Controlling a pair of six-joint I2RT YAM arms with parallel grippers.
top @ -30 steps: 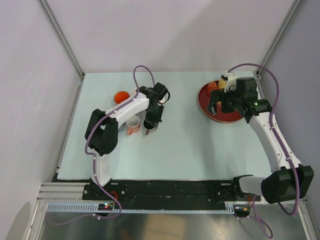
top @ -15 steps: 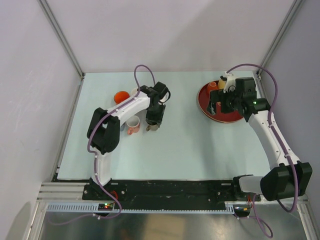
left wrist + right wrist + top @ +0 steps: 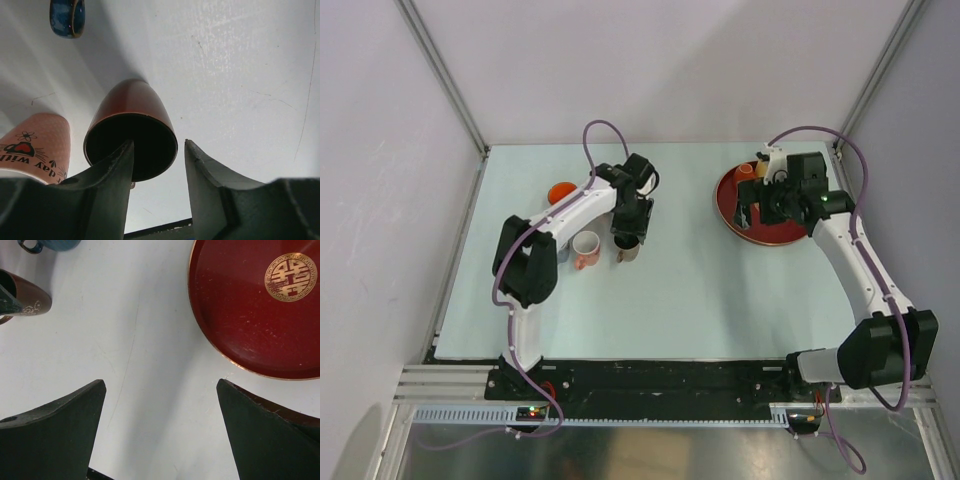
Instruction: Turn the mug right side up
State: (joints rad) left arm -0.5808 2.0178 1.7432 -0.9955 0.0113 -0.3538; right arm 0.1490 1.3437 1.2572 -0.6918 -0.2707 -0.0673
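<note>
The brown mug [image 3: 628,251] stands upright on the table, its dark opening facing up in the left wrist view [image 3: 131,145]. My left gripper [image 3: 631,228] hovers just above it, open. In the left wrist view [image 3: 159,142] one finger [image 3: 117,180] is over the opening and the other [image 3: 205,175] is outside the rim, with a gap to the mug. My right gripper [image 3: 750,214] is open and empty by the near-left edge of the red tray [image 3: 790,236]; its wrist view [image 3: 161,385] shows bare table between the fingers.
A pink mug [image 3: 585,248] with printed text [image 3: 35,145] stands upright just left of the brown mug. A blue mug [image 3: 67,17] lies beyond them. An orange cup [image 3: 562,192] sits farther back. The red tray [image 3: 260,305] carries small cups at its far edge [image 3: 752,168].
The brown mug went from tilted in the left gripper to standing upright. The left gripper rose slightly above it. The right gripper drifted a little toward the back.
</note>
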